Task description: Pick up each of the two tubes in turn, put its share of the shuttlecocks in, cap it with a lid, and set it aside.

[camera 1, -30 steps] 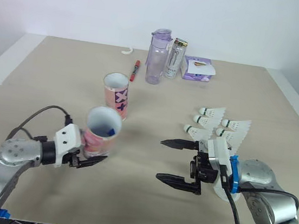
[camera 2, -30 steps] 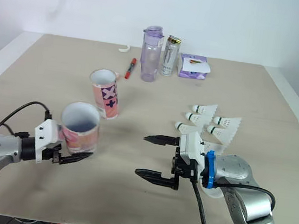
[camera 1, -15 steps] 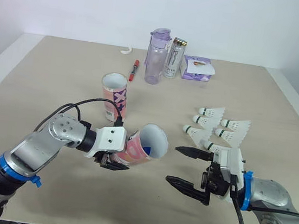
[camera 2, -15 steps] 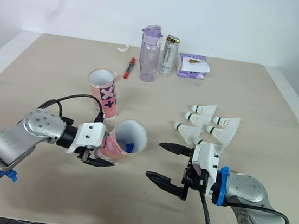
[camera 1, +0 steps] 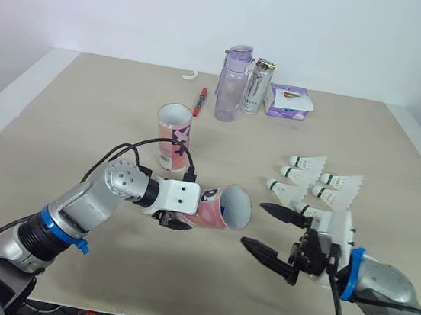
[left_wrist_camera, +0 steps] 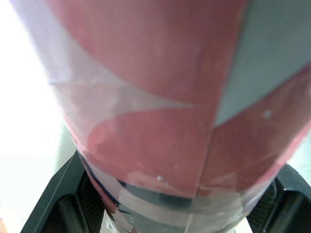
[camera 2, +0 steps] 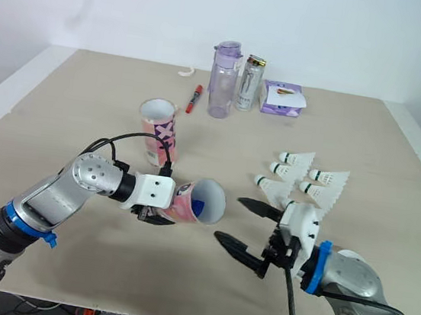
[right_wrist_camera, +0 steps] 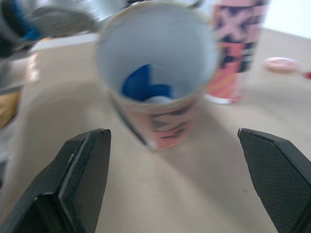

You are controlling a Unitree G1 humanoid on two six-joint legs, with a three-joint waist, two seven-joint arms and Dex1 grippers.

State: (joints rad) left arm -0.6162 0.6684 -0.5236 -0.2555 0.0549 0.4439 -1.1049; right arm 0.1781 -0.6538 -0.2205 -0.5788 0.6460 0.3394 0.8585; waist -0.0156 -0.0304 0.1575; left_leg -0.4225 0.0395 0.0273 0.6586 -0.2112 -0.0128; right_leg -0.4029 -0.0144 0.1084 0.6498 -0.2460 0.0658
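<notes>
Held tube (camera 1: 223, 209): pink-patterned, tipped almost onto its side low over the table (camera 1: 85, 111), near the front edge, open mouth turned toward the right gripper (camera 1: 254, 224). Something blue sits inside it (right_wrist_camera: 146, 82); cannot tell what. Left gripper (camera 1: 179, 213) is clamped around the tube's closed end, black fingers (left_wrist_camera: 53, 204) on either side of the tube. Right gripper's jaws are spread wide and hold nothing, tips just short of the tube's mouth. Second tube (camera 1: 172, 136) stands upright behind the held one, mouth up. Shuttlecocks (camera 1: 315, 182) lie clustered on the table behind the right gripper. Along the far edge: clear bottle (camera 1: 233, 83), can (camera 1: 261, 87), purple box (camera 1: 290, 102), red marker (camera 1: 200, 101).
</notes>
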